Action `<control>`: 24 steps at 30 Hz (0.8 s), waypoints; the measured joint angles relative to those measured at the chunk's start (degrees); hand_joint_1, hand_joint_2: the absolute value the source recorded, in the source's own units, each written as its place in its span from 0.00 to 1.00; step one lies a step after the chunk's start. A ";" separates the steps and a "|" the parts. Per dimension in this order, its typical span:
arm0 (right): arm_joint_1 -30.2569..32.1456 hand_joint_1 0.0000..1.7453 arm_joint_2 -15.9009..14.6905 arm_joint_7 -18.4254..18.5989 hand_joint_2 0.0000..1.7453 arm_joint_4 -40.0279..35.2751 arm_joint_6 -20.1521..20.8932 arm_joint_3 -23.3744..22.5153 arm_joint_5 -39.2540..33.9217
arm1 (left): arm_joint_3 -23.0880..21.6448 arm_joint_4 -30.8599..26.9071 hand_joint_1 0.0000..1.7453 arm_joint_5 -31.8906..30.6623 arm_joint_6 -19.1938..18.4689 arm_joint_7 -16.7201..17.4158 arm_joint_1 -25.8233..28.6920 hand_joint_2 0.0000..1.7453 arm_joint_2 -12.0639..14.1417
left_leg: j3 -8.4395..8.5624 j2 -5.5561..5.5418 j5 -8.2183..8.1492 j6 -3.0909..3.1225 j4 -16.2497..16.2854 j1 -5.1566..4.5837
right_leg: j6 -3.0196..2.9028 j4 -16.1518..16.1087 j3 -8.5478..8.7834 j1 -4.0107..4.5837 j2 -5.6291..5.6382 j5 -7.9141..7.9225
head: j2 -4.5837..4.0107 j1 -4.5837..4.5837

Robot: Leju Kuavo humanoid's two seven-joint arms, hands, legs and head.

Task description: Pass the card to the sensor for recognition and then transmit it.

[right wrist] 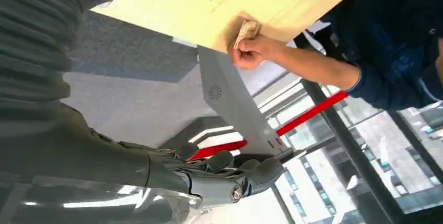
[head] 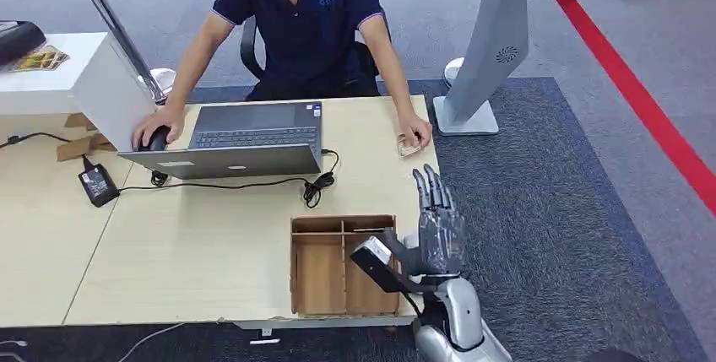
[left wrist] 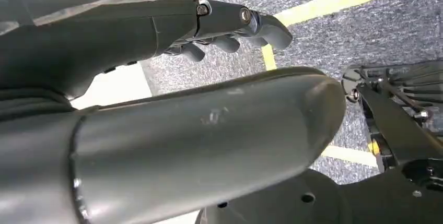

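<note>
Grey carpet (head: 540, 210) surrounds a pale wooden table (head: 194, 244) where a seated person (head: 295, 16) works at a laptop (head: 245, 138). Beside the table stands a grey kiosk (head: 490, 58). Nearer the robot, a wooden tray (head: 325, 269) sits at the table edge. The right hand (head: 435, 227) is raised, fingers straight, holding nothing. The left hand (left wrist: 230, 31) hangs with fingers extended, empty. The card (head: 409, 144) lies under the person's hand (head: 415, 132).
</note>
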 joint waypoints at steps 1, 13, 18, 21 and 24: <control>0.12 0.00 0.11 -0.04 1.00 0.00 -0.02 -0.31 0.00 | 0.00 0.00 0.00 0.00 0.00 0.00 0.01 0.00 0.00 | 0.00 0.00 0.00 0.00 0.00 0.00 | 0.00 0.00 0.00 0.00 0.00 0.00 | 0.00 0.00; 0.43 0.00 1.27 -0.30 1.00 0.02 0.00 -2.71 -0.06 | 0.00 0.00 0.00 0.02 0.00 0.00 -0.01 0.00 -0.15 | 0.00 0.00 0.00 0.00 0.00 0.00 | 0.00 0.00 0.00 0.00 0.00 0.00 | 0.00 0.00; 0.62 0.00 1.42 -0.20 1.00 0.02 0.00 -2.73 -0.13 | 0.00 0.00 0.00 0.13 0.02 0.00 -0.01 0.00 -0.20 | 0.00 0.00 0.00 0.00 0.00 0.00 | 0.00 0.00 0.00 0.00 0.00 0.00 | 0.00 0.00; 0.77 0.00 1.31 1.55 1.00 0.00 0.00 -2.64 0.18 | 0.00 0.00 0.00 0.24 0.02 0.00 -0.01 0.00 -0.20 | 0.00 0.00 0.00 0.00 0.00 0.00 | 0.00 0.00 0.00 0.00 0.00 0.00 | 0.00 0.00; 0.82 0.00 0.68 3.82 1.00 -0.09 0.00 -2.45 0.63 | 0.00 0.00 0.00 0.37 0.02 0.00 -0.01 0.00 -0.20 | 0.00 0.00 0.00 0.00 0.00 0.00 | 0.00 0.00 0.00 0.00 0.00 0.00 | 0.00 0.00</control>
